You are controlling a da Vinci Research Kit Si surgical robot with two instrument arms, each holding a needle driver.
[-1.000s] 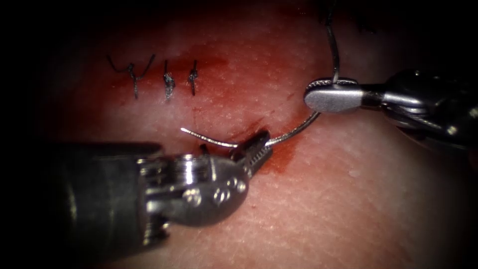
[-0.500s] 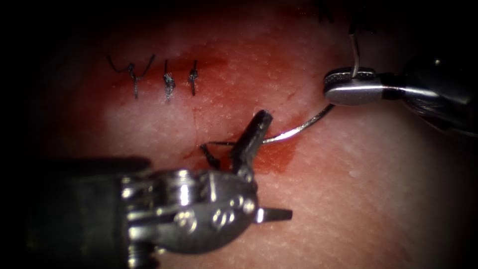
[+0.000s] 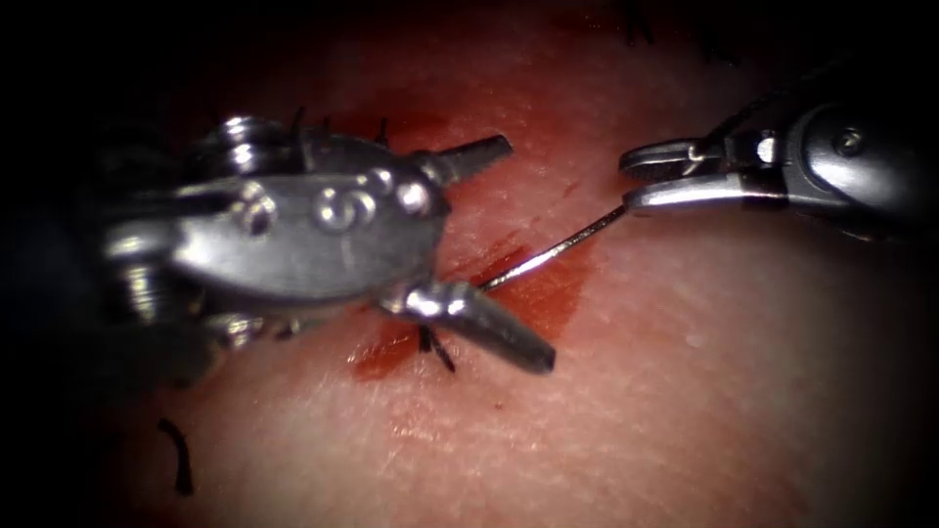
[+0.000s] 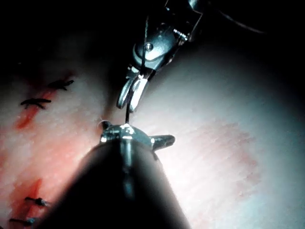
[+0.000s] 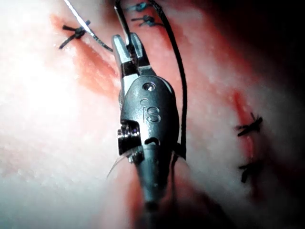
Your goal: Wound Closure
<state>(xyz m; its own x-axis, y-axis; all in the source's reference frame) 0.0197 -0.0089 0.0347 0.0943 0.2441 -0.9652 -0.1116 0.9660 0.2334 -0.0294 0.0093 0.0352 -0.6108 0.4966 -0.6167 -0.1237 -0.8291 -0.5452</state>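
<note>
My left tool (image 3: 525, 256) stands over the cut with its jaws wide open and holds nothing; one jaw points up and right, the other points down and right, above the tissue (image 3: 685, 391). My right tool (image 3: 632, 182), on the cut's right side, is shut on the needle (image 3: 558, 249) near its tail end. The needle's shaft slants down-left to the left tool's lower jaw, which hides its tip, so I cannot tell whether it is in the tissue. In the left wrist view, the right tool (image 4: 129, 98) holds the needle (image 4: 127, 113) just above my open left tool (image 4: 137, 134). Dark thread (image 5: 182, 86) runs beside the right tool (image 5: 127, 44).
Red fluid (image 3: 553, 293) pools along the cut under the needle. A dark knot with thread ends (image 3: 432, 349) sits just below the left tool's lower jaw. A loose thread piece (image 3: 178, 458) lies at lower left. Tied stitches (image 4: 35, 102) cross the cut further along.
The left tool let go of the needle's middle, opened wide and moved up and left over the earlier stitches. The right tool kept the needle's tail and rolled, so the needle now looks nearly straight.
</note>
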